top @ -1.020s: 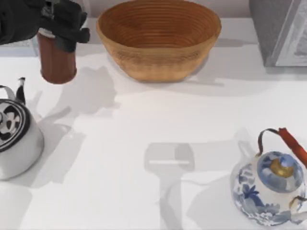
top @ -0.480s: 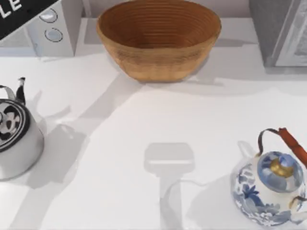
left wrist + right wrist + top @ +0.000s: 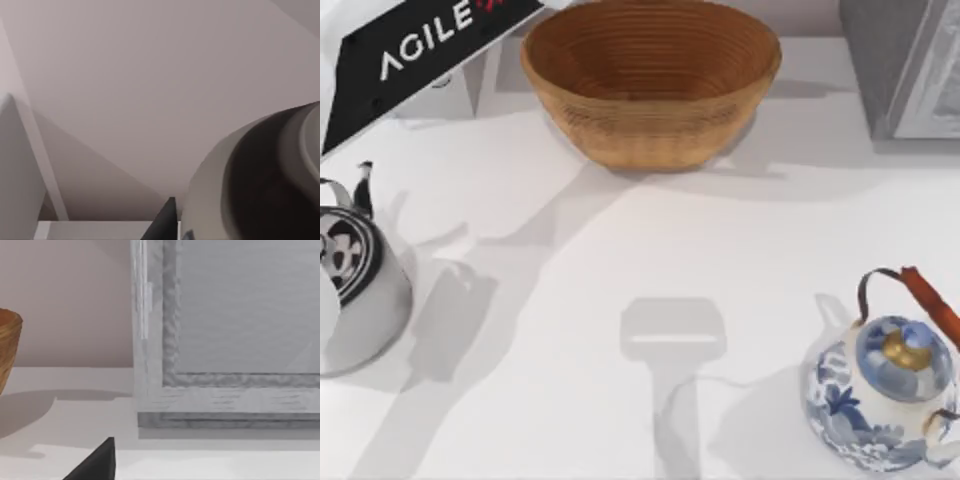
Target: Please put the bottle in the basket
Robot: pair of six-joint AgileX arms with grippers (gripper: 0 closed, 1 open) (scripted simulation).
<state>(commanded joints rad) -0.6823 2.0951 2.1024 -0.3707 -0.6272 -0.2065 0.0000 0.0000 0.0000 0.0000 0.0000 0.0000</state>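
Note:
The basket point(image 3: 650, 80), a wide tan woven bowl, stands at the back middle of the table, and its edge point(image 3: 7, 345) also shows in the right wrist view. The bottle is out of the top view. My left arm point(image 3: 420, 50), a black link with white lettering, crosses the back left corner high above the table, reaching toward the basket. In the left wrist view a dark fingertip point(image 3: 165, 220) sits beside a pale rounded thing with a dark band point(image 3: 260, 185), very close to the camera; it is the bottle, held by my left gripper. My right gripper's dark fingertip point(image 3: 95, 462) hovers near the back right.
A silver-and-black kettle point(image 3: 350, 290) stands at the left edge. A blue-and-white floral teapot point(image 3: 885, 390) is at the front right. A grey cabinet point(image 3: 900, 60) fills the back right corner, and a white box point(image 3: 450, 90) sits under my left arm.
One second ago my left gripper held the bottle at the back left. It has risen out of the top view, and the arm's black link has swung in toward the basket.

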